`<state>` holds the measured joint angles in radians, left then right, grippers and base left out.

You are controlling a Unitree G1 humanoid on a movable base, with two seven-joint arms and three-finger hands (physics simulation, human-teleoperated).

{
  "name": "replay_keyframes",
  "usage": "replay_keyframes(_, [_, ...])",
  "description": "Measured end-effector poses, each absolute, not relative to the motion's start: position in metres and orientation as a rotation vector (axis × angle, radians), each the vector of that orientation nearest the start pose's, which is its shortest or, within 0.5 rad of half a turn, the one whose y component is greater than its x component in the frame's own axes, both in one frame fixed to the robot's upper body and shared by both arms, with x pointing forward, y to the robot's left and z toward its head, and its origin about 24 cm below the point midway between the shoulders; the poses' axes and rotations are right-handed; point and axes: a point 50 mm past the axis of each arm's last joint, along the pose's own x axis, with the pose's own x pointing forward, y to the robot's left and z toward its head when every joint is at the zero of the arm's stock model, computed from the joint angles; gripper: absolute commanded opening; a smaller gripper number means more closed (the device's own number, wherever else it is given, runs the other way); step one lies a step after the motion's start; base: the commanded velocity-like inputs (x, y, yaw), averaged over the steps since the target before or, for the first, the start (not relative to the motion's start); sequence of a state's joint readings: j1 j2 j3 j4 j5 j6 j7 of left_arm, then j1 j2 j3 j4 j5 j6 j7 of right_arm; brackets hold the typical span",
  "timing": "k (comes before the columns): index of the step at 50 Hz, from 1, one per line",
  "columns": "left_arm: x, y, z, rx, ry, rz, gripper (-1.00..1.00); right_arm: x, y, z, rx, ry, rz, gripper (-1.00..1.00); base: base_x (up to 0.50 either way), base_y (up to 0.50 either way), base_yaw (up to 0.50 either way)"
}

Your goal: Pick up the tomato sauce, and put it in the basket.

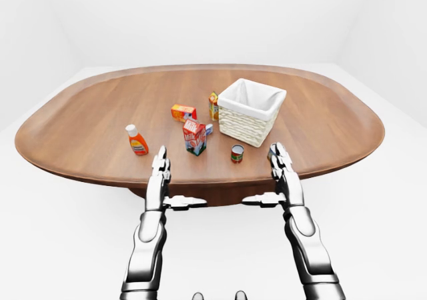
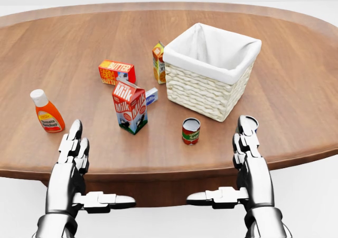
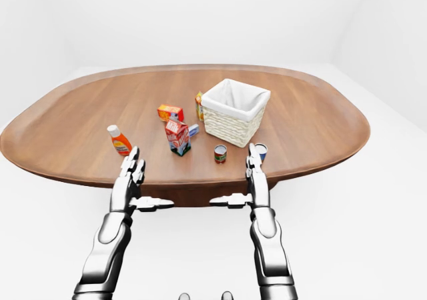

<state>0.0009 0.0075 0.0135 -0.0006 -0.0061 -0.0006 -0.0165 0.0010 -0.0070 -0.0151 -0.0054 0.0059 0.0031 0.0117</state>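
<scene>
The tomato sauce [image 2: 190,131] is a small can with a red and green label. It stands upright on the wooden table [image 2: 301,84], just below the white-lined wicker basket [image 2: 203,92] in the head view. My left hand [image 2: 74,143] hovers at the table's near edge, well left of the can, fingers stretched out and open. At the same edge my right hand [image 2: 247,135] is held open, about a hand's width right of the can. Neither hand touches or holds anything.
A milk carton [image 2: 130,107] stands left of the can, with a small blue-white box [image 2: 151,95] behind it. Further off are a butter box [image 2: 116,72], an orange-label bottle [image 2: 47,111] and a juice carton [image 2: 158,62]. A blue can [image 3: 261,151] stands by my right hand.
</scene>
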Motion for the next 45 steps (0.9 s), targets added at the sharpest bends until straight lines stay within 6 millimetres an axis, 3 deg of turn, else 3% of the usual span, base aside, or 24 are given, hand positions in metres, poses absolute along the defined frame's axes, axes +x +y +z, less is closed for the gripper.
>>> replay_keyframes(22, [0.251,0.162,0.059,0.018,-0.024,-0.004,1.0,0.25,-0.162,0.062,-0.009,-0.037,-0.018,1.0,0.0,0.0,0.0])
replay_keyframes(45, [0.244,0.169,0.103,0.044,-0.21,-0.004,1.0,0.242,-0.166,0.095,-0.014,-0.18,-0.02,1.0,0.0,0.0,0.0])
